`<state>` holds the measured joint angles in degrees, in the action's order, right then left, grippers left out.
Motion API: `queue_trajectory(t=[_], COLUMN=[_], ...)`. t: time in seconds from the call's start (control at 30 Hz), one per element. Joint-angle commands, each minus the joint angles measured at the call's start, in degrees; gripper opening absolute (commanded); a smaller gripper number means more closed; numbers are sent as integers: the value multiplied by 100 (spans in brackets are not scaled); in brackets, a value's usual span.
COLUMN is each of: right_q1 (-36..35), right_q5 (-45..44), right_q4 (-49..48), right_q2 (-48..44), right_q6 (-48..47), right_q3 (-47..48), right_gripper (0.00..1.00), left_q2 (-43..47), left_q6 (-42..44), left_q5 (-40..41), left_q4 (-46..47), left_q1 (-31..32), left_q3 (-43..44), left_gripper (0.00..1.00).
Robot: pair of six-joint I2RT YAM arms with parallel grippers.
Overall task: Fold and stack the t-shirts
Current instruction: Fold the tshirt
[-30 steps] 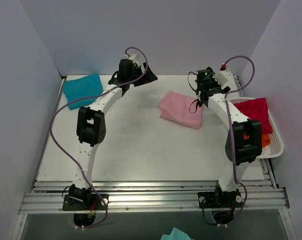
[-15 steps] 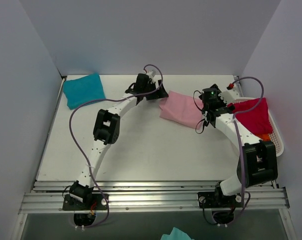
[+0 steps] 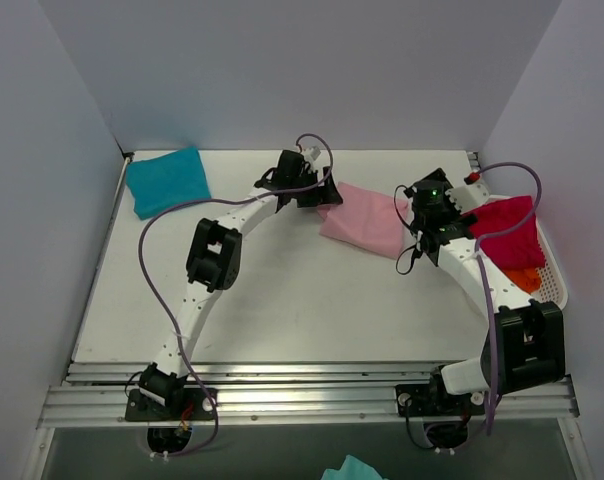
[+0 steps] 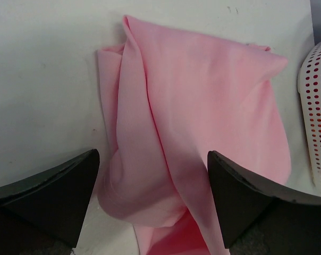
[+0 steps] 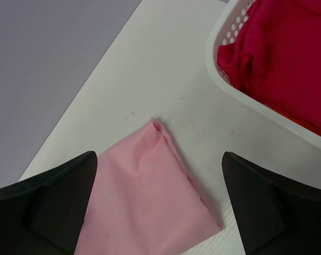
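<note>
Four tees: pink (image 3: 362, 222) is lying mid-counter (image 3: 282, 300), teal (image 3: 166, 180) is sitting far-left, red (image 3: 507, 232) and orange (image 3: 525, 280) are resting in one basket (image 5: 267, 114). Both jaws are hanging spread over pink. White counter, grey walls (image 3: 312, 70).

Folded pink cloth tee (image 3: 367, 222) 1 o'clock; teal cloth tee (image 3: 167, 180) 10 o'clock; magenta cloth tee (image 3: 507, 232) in white perforated plastic basket (image 3: 554, 290), 3 o'clock.

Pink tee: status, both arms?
Left gripper open, over pink tee. Right gripper open, over its other end. Tee loosely folded, not gripped. Basket close by, not touching.
</note>
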<state>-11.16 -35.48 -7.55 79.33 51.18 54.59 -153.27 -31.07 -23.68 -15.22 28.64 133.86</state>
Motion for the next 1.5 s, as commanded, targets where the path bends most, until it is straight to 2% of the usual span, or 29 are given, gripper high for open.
queue_trajectory(t=[0.0,0.23,0.57,0.6,0.67,0.7,0.73,0.9,1.03,1.17,1.27,1.47], right_q1=[70,175,404,430,448,465,483,588,597,606,597,606], right_q5=[-20,112,384,411,428,463,490,639,736,946,1060,1298], right_q4=[-185,-317,-405,-405,-423,-431,-449,-502,-581,-660,-712,-809], right_q2=[30,-49,-576,-629,-760,-805,-849,-1042,-1113,-1078,-1051,-1016], right_q6=[50,59,76,77,68,76,77,76,85,112,138,182], right_q3=[-62,-176,-387,-405,-475,-493,-545,-616,-695,-704,-695,-730], right_gripper=[100,100,100,100,100,100,100,99,99,98,98,98], left_q2=[61,-431,-836,-897,-932,-976,-985,-1064,-846,311,928,1150], left_q6=[-31,-66,-163,-171,-189,-206,-215,-136,-75,319,557,795], left_q5=[-136,-260,-277,-295,-278,-251,-216,-119,-198,206,346,215], left_q4=[-771,-1324,-1571,-1598,-1633,-1703,-1721,-1879,-1844,-1782,-1782,-2344], left_q1=[-34,124,352,361,388,388,396,432,388,221,-69,-930], left_q3=[-519,349,922,1018,1089,1185,1229,1432,1109,258,-105,254], left_gripper=[94,94,95,83,49,13,4,2,2,2,2,2])
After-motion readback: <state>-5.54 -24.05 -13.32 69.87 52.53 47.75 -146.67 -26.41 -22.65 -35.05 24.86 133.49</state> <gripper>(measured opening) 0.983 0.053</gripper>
